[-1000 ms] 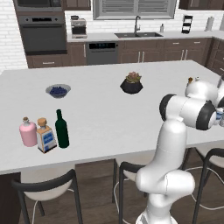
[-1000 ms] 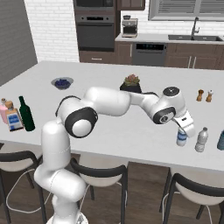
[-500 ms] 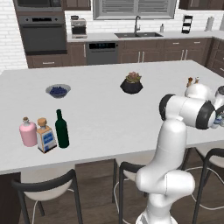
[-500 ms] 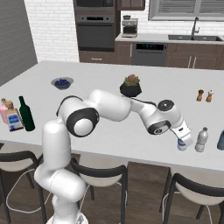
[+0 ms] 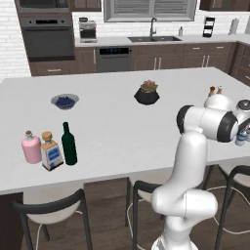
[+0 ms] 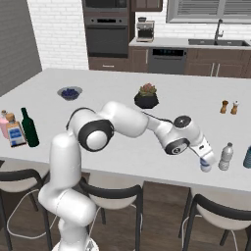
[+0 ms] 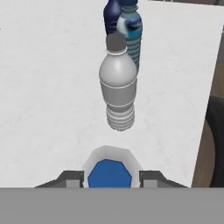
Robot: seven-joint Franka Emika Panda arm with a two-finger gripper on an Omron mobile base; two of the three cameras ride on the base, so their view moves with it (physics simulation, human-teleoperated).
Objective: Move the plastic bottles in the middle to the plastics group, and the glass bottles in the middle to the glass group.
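Observation:
My gripper [image 6: 205,162] is shut on a small plastic bottle [image 7: 109,173] with a blue label, low over the counter's near right edge; it also shows at the picture's right edge [image 5: 241,138]. The fingers [image 7: 70,177] flank the bottle on both sides. Just beyond it stands the plain greyish plastic bottle [image 7: 117,87] [image 6: 226,156], upright and apart from my fingers. The tall dark green glass bottle [image 6: 29,127] [image 5: 69,144] stands far left beside the glass group: a pink corked bottle [image 5: 31,148] and a square blue-labelled bottle [image 5: 51,152].
Behind the grey bottle stand a blue-green bottle [image 7: 131,30] and a dark blue one [image 7: 111,13]. Salt and pepper shakers [image 6: 229,107], a potted plant [image 6: 147,96] and a bowl [image 6: 69,92] sit further back on the counter. Stools line the near edge [image 6: 147,176].
My gripper has come down a little toward the counter with the blue-labelled bottle in it, staying beside the grey bottle. Nothing else has moved.

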